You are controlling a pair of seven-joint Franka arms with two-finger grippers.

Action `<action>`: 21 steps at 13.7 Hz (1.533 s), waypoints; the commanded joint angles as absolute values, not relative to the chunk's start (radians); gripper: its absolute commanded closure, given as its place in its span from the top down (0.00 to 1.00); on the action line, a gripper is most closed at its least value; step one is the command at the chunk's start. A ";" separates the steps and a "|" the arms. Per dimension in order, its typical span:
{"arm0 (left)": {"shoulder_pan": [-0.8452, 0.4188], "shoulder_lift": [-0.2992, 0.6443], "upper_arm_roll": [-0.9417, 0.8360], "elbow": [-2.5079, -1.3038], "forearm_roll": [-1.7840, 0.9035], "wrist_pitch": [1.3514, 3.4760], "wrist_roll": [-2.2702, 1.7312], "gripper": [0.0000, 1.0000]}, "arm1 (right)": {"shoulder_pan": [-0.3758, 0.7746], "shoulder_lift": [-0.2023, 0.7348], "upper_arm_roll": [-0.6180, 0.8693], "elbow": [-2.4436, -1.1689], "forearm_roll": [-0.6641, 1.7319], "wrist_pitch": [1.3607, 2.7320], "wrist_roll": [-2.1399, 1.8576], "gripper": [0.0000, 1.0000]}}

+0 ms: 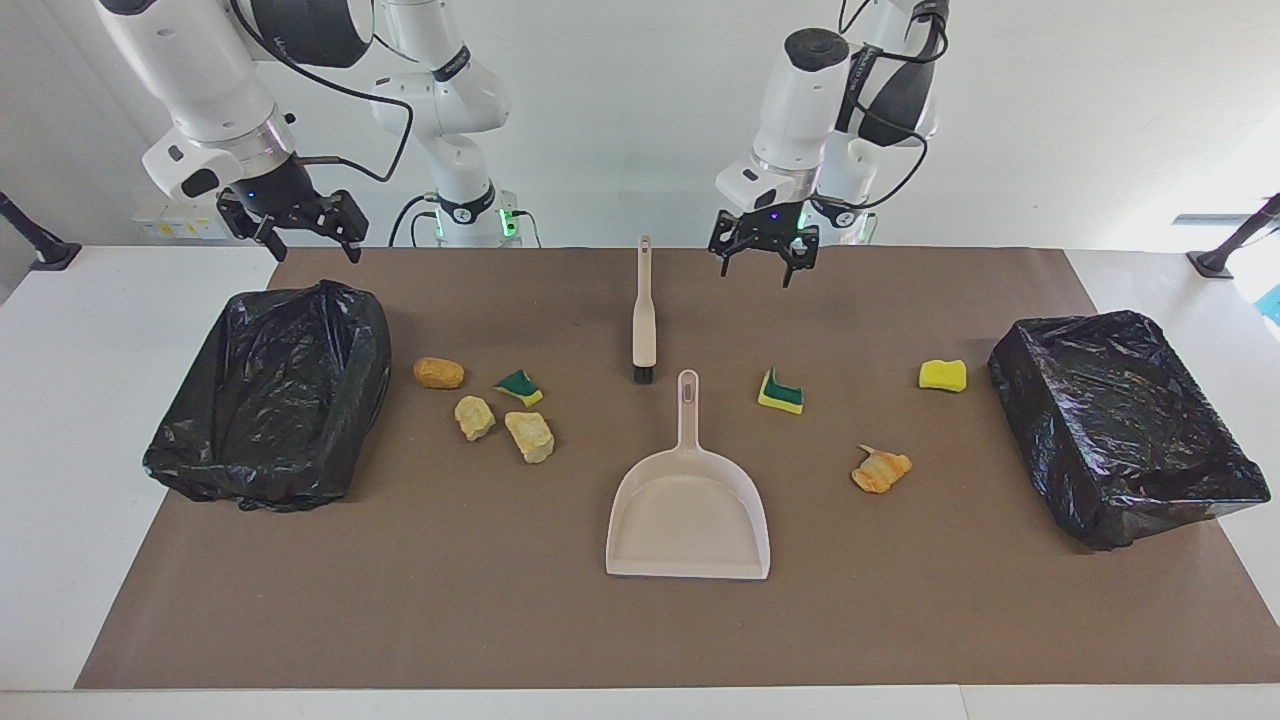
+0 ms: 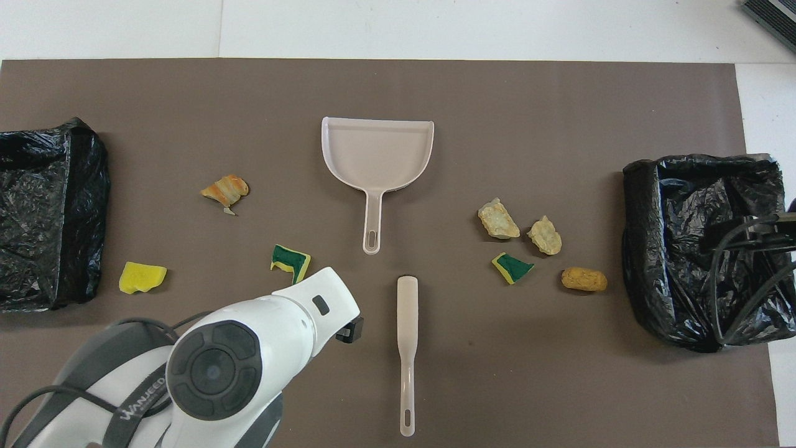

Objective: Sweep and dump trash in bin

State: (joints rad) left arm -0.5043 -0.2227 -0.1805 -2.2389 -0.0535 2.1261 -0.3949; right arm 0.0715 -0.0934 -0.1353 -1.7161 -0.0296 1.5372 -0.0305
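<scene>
The trash (image 1: 780, 391) lies scattered to both sides of the brush (image 1: 644, 320) and dustpan (image 1: 688, 510). The brush lies apart from the dustpan, nearer the robots. Both the left gripper (image 1: 765, 262) and the right gripper (image 1: 305, 237) hang with fingers spread, holding nothing.

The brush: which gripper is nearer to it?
Left. The left gripper hangs open beside the brush handle; the right gripper waits open over the bin at its own end.

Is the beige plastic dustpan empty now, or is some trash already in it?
Empty. The beige plastic dustpan lies flat on the brown mat, its tray bare in both views.
</scene>
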 commanded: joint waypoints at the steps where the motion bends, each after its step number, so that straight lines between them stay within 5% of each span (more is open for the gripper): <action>1: -0.621 -0.155 -0.161 -2.286 -0.054 2.248 -0.544 1.00 | 0.067 -0.124 -0.130 -1.753 -0.032 1.545 -0.048 1.00; 5: -0.756 -0.055 -0.161 -2.304 -0.048 2.351 -0.676 1.00 | 0.121 -0.094 -0.127 -1.737 -0.041 1.569 0.030 1.00; 11: -0.888 -0.069 -0.161 -2.391 -0.046 2.437 -0.793 0.97 | 0.169 -0.011 -0.121 -1.710 -0.025 1.621 0.058 1.00; 16: -0.888 -0.071 -0.161 -2.404 -0.046 2.453 -0.822 0.56 | 0.212 0.060 -0.117 -1.701 0.060 1.658 0.133 1.00; 18: -0.878 -0.068 -0.161 -2.402 -0.046 2.441 -0.830 0.27 | 0.256 0.106 -0.115 -1.666 0.064 1.666 0.228 1.00; 19: -0.874 -0.067 -0.161 -2.402 -0.046 2.434 -0.828 0.03 | 0.276 0.112 -0.115 -1.664 0.066 1.675 0.245 1.00; 21: -0.867 -0.064 -0.160 -2.399 -0.046 2.422 -0.824 0.00 | 0.290 0.126 -0.115 -1.666 0.112 1.712 0.273 1.00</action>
